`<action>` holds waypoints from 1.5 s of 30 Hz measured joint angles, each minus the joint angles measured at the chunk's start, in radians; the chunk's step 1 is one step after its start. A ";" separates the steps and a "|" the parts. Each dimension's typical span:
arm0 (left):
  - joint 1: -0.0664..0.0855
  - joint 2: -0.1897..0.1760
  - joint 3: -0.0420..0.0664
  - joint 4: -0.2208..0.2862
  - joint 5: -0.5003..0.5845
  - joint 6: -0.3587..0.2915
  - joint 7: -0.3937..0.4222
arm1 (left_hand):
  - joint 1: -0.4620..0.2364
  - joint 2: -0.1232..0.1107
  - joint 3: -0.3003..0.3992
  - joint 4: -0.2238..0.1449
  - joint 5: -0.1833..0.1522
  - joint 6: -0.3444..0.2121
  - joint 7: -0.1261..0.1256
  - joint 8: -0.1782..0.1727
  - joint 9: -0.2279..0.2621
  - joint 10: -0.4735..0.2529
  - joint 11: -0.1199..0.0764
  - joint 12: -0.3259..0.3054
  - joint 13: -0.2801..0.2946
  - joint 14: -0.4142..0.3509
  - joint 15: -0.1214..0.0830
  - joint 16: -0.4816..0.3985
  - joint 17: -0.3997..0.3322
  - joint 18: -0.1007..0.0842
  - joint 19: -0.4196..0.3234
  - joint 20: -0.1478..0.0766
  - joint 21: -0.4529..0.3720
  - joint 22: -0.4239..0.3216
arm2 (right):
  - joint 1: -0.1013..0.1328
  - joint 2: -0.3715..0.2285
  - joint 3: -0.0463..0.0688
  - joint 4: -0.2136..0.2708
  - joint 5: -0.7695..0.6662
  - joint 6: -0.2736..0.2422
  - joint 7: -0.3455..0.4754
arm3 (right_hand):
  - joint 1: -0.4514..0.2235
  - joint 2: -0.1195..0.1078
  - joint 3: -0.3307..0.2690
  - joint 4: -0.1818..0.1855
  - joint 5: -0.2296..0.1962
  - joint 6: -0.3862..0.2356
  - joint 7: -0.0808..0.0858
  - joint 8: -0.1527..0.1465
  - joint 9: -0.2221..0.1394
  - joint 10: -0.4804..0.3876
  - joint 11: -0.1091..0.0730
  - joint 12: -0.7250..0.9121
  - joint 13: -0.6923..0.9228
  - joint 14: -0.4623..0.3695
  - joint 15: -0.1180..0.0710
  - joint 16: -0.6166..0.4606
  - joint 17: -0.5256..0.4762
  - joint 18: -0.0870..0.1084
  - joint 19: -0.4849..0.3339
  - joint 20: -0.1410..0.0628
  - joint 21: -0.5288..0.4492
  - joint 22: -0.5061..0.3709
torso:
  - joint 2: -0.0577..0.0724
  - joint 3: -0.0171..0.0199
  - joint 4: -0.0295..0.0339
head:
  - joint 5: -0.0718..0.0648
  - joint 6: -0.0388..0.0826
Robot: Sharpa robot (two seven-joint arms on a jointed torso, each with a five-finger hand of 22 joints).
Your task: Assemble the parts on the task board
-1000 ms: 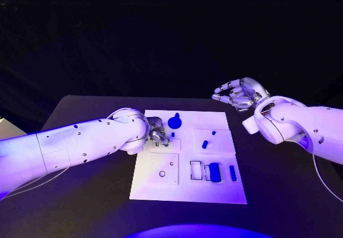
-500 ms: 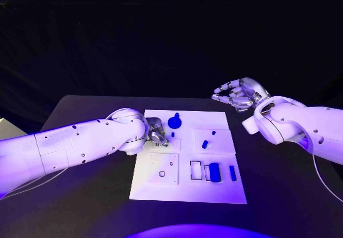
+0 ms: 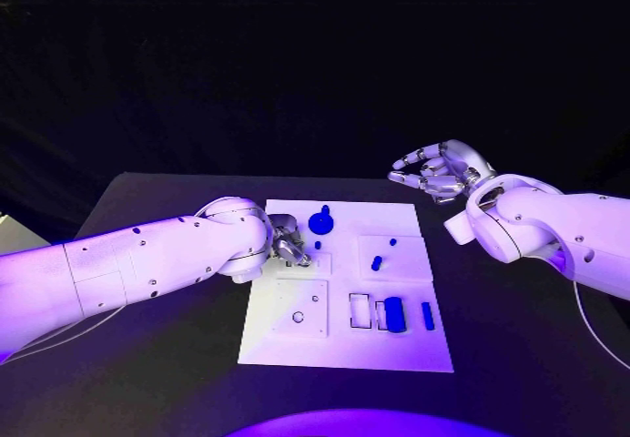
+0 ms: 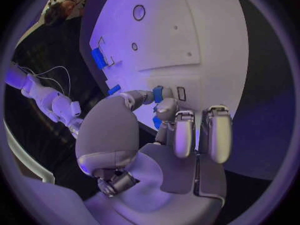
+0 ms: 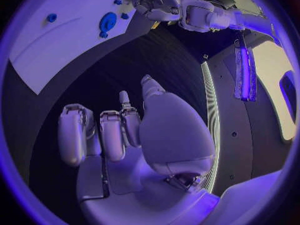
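The white task board [image 3: 348, 341] lies mid-table. My left hand [image 3: 291, 244] hovers low over its far left part and pinches a small blue part [image 4: 158, 93] between thumb and a finger, beside a small slot [image 4: 181, 93]. A round blue knob [image 3: 321, 221] stands just beyond that hand. A short blue piece [image 3: 377, 264] lies in the right panel. A blue block [image 3: 394, 314] and a thin blue bar [image 3: 427, 316] stand near the rectangular slots. My right hand [image 3: 440, 170] is raised past the board's far right corner, fingers half curled and apart, holding nothing.
The black table [image 3: 171, 364] surrounds the board, with bare room on both sides. A square plate with a round hole [image 3: 299, 309] sits on the board's near left. My left forearm [image 3: 157, 259] crosses the table's left side.
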 measured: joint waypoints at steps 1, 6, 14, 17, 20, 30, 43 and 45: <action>0.000 0.001 0.000 -0.001 0.001 0.001 0.000 | 0.000 0.000 0.000 0.000 0.000 0.000 0.000 0.000 0.000 0.000 0.000 0.000 0.000 0.000 0.000 0.000 0.000 0.000 0.000 0.000 0.000 0.000 | 0.000 0.000 0.000 0.000 0.000 0.000 0.000 | 0.000 0.000 0.000 0.000 0.000 0.000 0.000 0.000 0.000 0.000 0.000 0.000 0.000 0.000 0.000 0.000 0.000 0.000 0.000 0.000 0.000 0.000 | 0.000 0.0000 0.0001 | 0.000 0.000; 0.001 0.006 0.001 -0.009 0.009 0.009 -0.002 | -0.008 0.008 0.000 0.000 0.000 0.001 0.001 0.004 0.008 0.004 -0.004 0.000 0.002 0.000 0.000 0.000 0.000 0.000 0.000 0.000 0.000 0.000 | 0.000 0.001 0.000 -0.001 -0.001 0.001 0.000 | 0.000 0.000 0.000 0.000 0.000 0.000 0.000 0.000 0.000 0.000 0.000 0.000 0.000 0.000 0.000 0.000 0.000 0.000 0.000 0.000 0.000 0.000 | -0.001 0.0002 0.0006 | -0.002 -0.002; 0.003 0.017 0.001 -0.023 0.024 0.020 -0.007 | -0.018 0.018 0.000 0.000 -0.007 0.002 0.001 0.009 0.020 0.009 -0.003 0.000 0.002 0.004 -0.004 0.000 0.000 0.000 0.000 0.000 0.000 0.000 | 0.000 0.002 0.000 -0.001 -0.002 0.001 -0.001 | 0.000 0.000 0.000 0.000 0.000 0.000 0.000 0.000 0.000 0.000 0.000 0.000 0.000 0.000 0.000 0.000 0.000 0.000 0.000 0.000 0.000 0.000 | -0.001 0.0007 0.0002 | -0.004 -0.005; 0.003 0.020 0.001 -0.027 0.028 0.022 -0.009 | -0.020 0.020 0.000 0.000 -0.009 0.005 0.002 0.009 0.024 0.013 -0.006 0.000 0.002 0.003 -0.004 0.000 0.000 0.000 0.000 0.000 0.000 0.000 | 0.000 0.002 0.000 -0.001 -0.002 0.001 -0.001 | 0.000 0.000 0.000 0.000 0.000 0.000 0.000 0.000 0.000 0.000 0.000 0.000 0.000 0.000 0.000 0.000 0.000 0.000 0.000 0.000 0.000 0.000 | -0.002 0.0007 0.0001 | -0.004 -0.005; 0.003 0.022 0.002 -0.029 0.031 0.023 -0.011 | -0.028 0.028 0.000 0.000 -0.012 0.005 0.001 0.009 0.029 0.015 -0.007 0.000 0.002 0.000 -0.007 0.000 0.000 0.000 0.000 0.000 0.000 0.000 | 0.000 0.002 0.000 -0.001 -0.002 0.002 -0.001 | 0.000 0.000 0.000 0.000 0.000 0.000 0.000 0.000 0.000 0.000 0.000 0.000 0.000 0.000 0.000 0.000 0.000 0.000 0.000 0.000 0.000 0.000 | -0.002 0.0007 -0.0001 | -0.006 -0.005; 0.004 0.028 0.002 -0.037 0.039 0.024 -0.015 | -0.052 0.036 -0.014 -0.014 -0.020 0.012 -0.002 0.011 0.044 0.024 -0.016 0.000 0.010 0.003 -0.010 0.000 0.000 0.000 0.004 -0.004 0.000 0.000 | 0.000 0.002 0.000 -0.001 -0.002 0.002 -0.001 | 0.000 0.000 0.000 0.000 0.000 0.000 0.000 0.000 0.000 0.000 0.000 0.000 0.001 0.000 0.000 0.000 0.000 0.000 0.000 0.000 0.000 0.000 | -0.002 0.0007 0.0006 | -0.008 -0.004; 0.004 0.032 0.001 -0.043 0.044 0.025 -0.016 | -0.090 0.031 0.008 -0.084 -0.028 0.037 -0.016 -0.001 0.054 0.029 -0.018 0.000 0.014 0.000 -0.015 0.000 0.000 0.000 0.007 -0.007 0.000 0.000 | 0.000 0.001 0.000 -0.001 -0.003 0.002 -0.001 | -0.005 0.005 0.000 0.000 0.000 0.000 0.000 0.000 0.000 0.000 0.000 0.000 0.001 0.000 0.000 -0.006 0.000 0.000 0.000 0.000 0.000 0.000 | -0.001 0.0003 0.0002 | -0.012 -0.005; 0.004 0.032 0.001 -0.044 0.045 0.025 -0.016 | -0.092 0.029 0.006 -0.089 -0.028 0.037 -0.016 -0.001 0.055 0.029 -0.018 0.000 0.015 0.000 -0.015 0.000 0.000 0.000 0.005 -0.010 0.000 0.000 | 0.000 0.001 0.000 -0.001 -0.003 0.003 -0.001 | -0.005 0.005 0.000 0.000 0.000 0.000 0.000 0.000 0.000 0.000 0.000 0.000 0.001 0.000 0.000 -0.006 0.000 0.000 0.000 0.000 -0.004 0.000 | -0.001 0.0003 0.0003 | -0.013 -0.005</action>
